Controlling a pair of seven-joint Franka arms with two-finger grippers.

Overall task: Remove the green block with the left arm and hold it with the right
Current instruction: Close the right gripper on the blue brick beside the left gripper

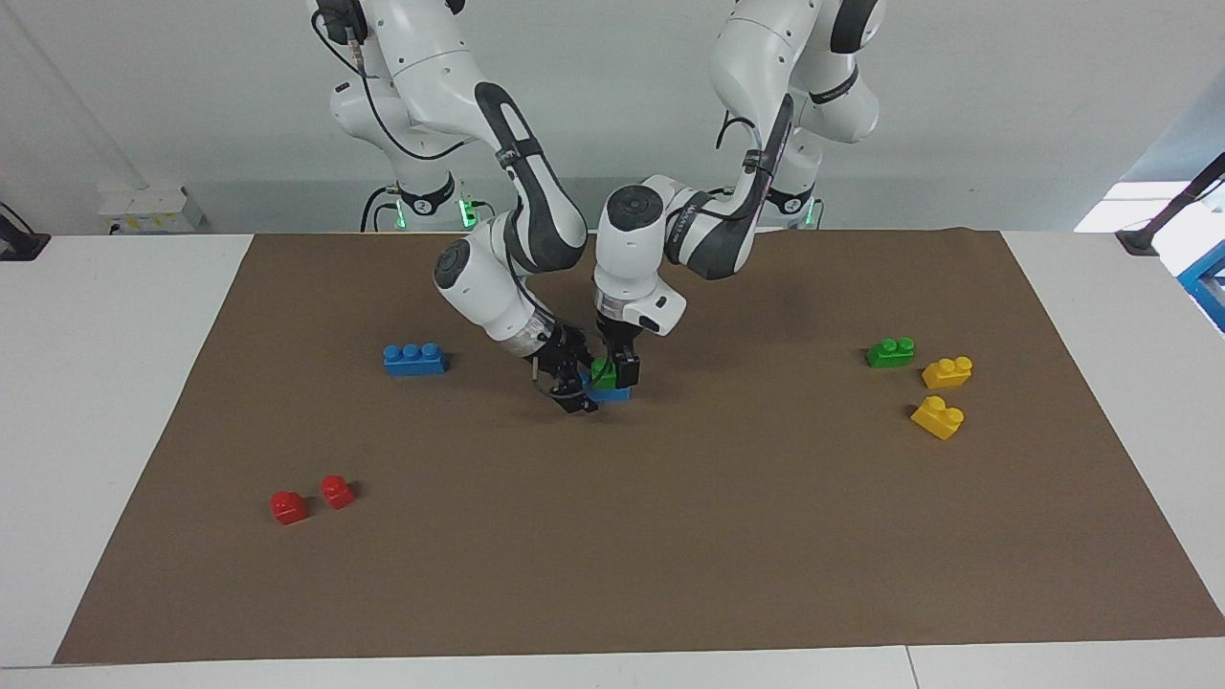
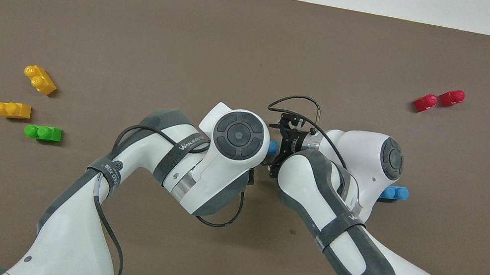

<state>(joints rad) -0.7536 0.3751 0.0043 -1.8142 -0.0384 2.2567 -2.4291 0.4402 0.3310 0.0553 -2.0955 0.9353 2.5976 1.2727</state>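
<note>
The left gripper [image 1: 617, 368] points straight down at the middle of the facing view, its fingers standing on either side of the green block [image 1: 602, 372]; whether they press it I cannot tell. That block sits on a blue brick [image 1: 611, 391] on the brown mat [image 1: 670, 536], just left of centre. The right gripper [image 1: 572, 383] comes in slanting from the left of the frame, jaws apart around the blue brick's end, grip unclear. A 2nd blue brick [image 1: 413, 359] lies further left. At the right edge sit another green brick [image 1: 889, 352] and 2 yellow bricks [image 1: 946, 371]; 2 red bricks [image 1: 288, 506] lie lower left.
</note>
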